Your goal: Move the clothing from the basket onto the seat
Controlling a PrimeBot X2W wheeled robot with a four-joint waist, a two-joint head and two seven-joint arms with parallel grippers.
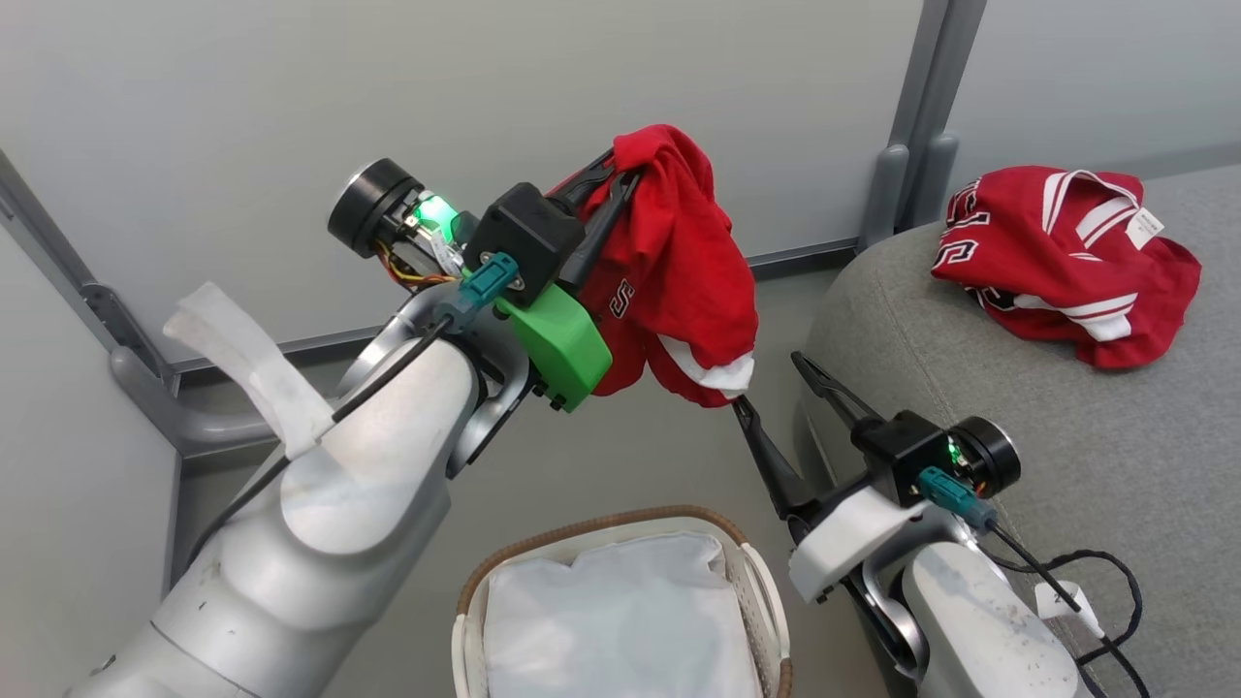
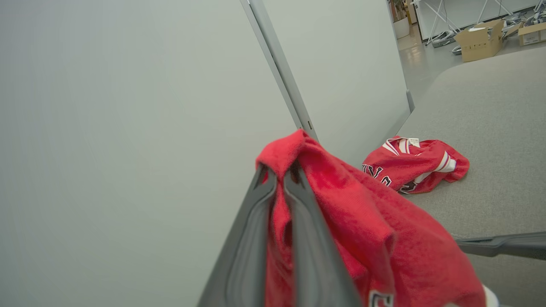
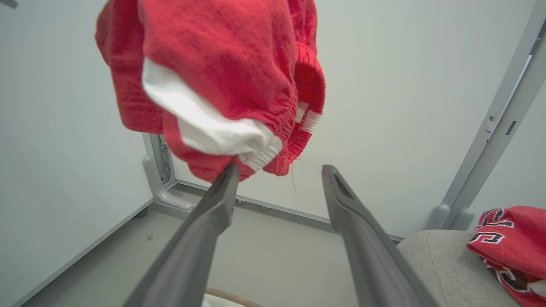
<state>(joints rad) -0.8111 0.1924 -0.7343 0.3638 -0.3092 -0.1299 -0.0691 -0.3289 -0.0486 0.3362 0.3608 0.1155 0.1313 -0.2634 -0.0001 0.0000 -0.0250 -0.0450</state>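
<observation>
Pale silver-grey rounded arm shells (image 1: 320, 543), lightly scuffed. The left gripper (image 1: 620, 179) and right gripper (image 1: 768, 380) have long dark tapered fingers (image 1: 766, 456) on black mounts (image 1: 528, 228), each with a teal connector (image 1: 490, 276) and black cable (image 1: 388, 373). A green block (image 1: 557, 339), perhaps printed plastic, sits on the left wrist.

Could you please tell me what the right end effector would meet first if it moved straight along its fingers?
Most likely the hanging red jersey: its white-trimmed hem sits just beyond the right end effector, with one finger's tip at its edge, though depth is unclear.
</observation>
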